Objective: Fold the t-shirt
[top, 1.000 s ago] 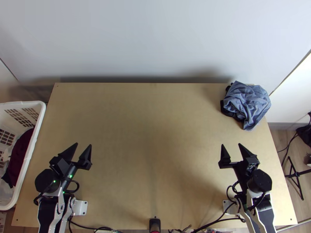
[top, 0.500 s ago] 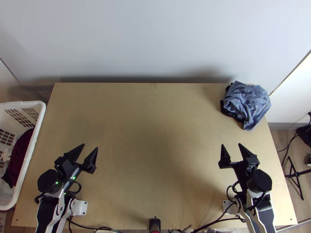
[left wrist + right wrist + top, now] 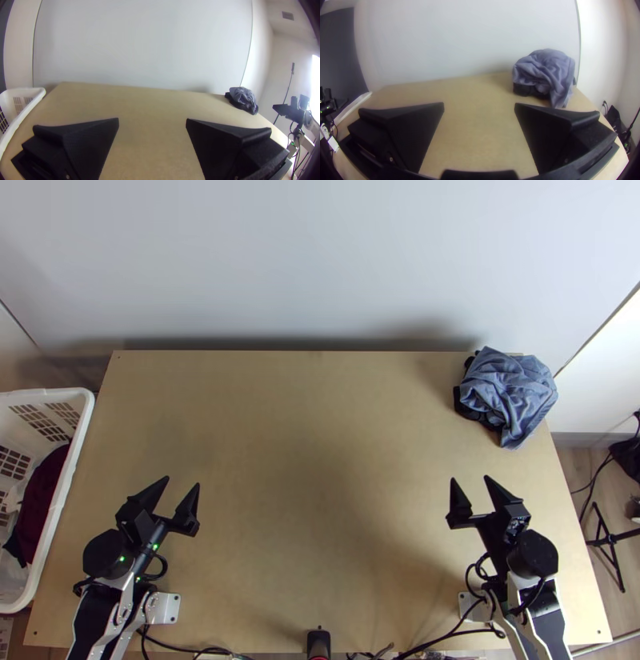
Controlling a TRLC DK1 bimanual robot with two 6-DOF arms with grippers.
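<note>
Lying in basket (image 3: 62, 496) (top view): maroon cloth (image 3: 42, 500)

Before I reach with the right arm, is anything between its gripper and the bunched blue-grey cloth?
Nothing visible stands between: tabletop stretches from the right gripper to the blue-grey cloth near the far right corner.

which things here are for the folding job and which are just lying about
For the job:
- bunched blue-grey cloth, probably the t-shirt
- left gripper and right gripper, both open

Apparently just lying about:
- black item under that cloth
- white laundry basket
- dark red cloth inside it
</note>
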